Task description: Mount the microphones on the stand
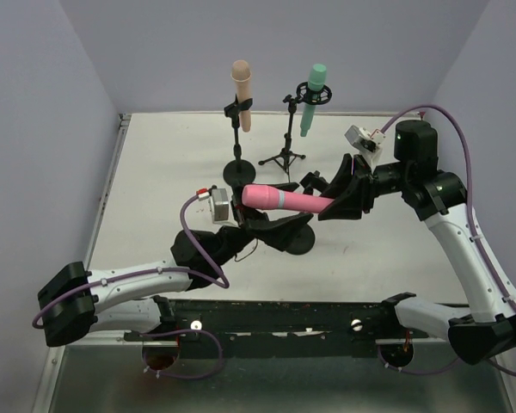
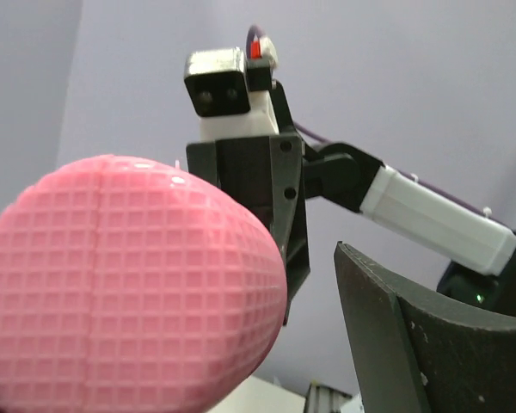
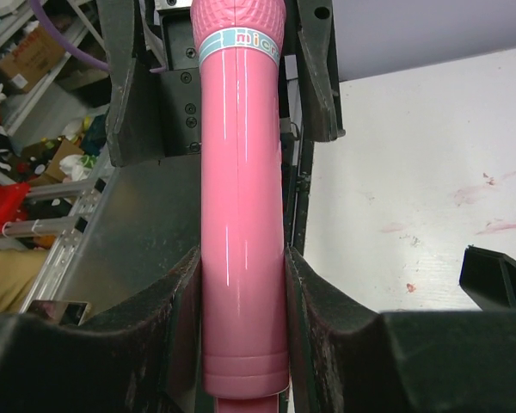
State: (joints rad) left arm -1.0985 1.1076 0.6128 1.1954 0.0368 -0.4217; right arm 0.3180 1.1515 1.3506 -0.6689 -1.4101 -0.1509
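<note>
Right wrist view: right pincer (image 3: pixel 242 318) clenches the pink microphone (image 3: pixel 241 215); we should centre the released left pincer (image 3: pixel 225 129) ahead.

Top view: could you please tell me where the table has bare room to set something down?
Bare table lies left, from its edge to the beige microphone's stand; another lies front right, inside the right arm. The centre is crowded around the pink microphone.

The left arm (image 1: pixel 138 284) lies low by the near edge of the table (image 1: pixel 155 189). The left gripper (image 1: pixel 267 211) is spread wide around the pink microphone (image 1: pixel 284 200). The right arm (image 1: pixel 464 249) bends in from the right edge. The right gripper (image 3: pixel 241 292) pinches the handle tight.
</note>
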